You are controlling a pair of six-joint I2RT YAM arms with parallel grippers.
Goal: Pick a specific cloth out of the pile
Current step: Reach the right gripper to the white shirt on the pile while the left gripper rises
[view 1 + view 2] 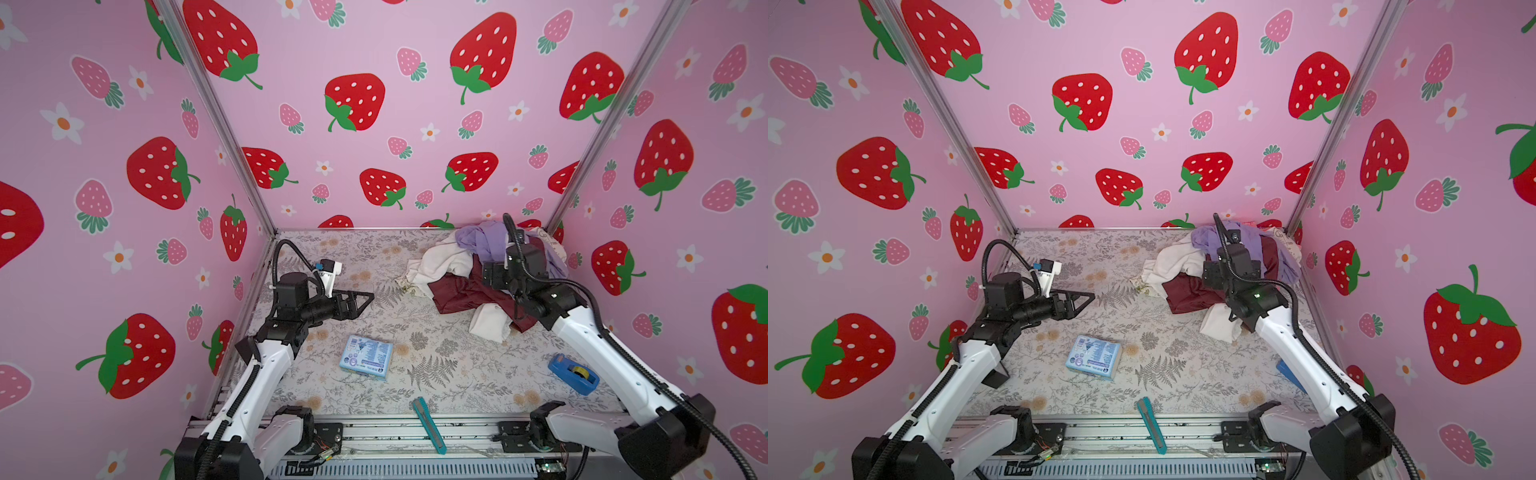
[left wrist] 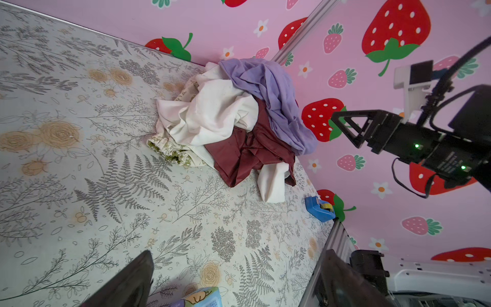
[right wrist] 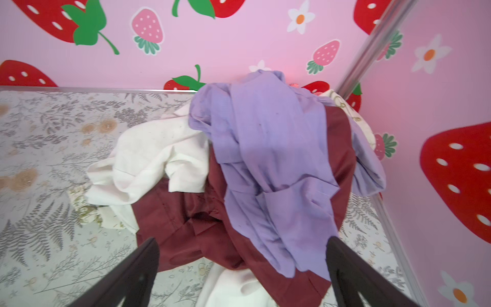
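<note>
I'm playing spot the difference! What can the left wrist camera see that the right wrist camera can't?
Only the left wrist view shows the blue tape dispenser, a corner of the blue packet, and the right gripper from the side, open. Only the right wrist view shows the printed fabric tucked in the back corner behind the lavender garment. Both show the pile, with the cloth and the lavender garment lying on it.

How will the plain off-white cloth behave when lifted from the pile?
The off-white cloth lies in soft folds, so it will probably hang limp. It lies partly on top of the maroon garment and the lavender garment overlaps it, so lifting may drag the lavender one. Its thin-looking fabric suggests it is light.
</note>
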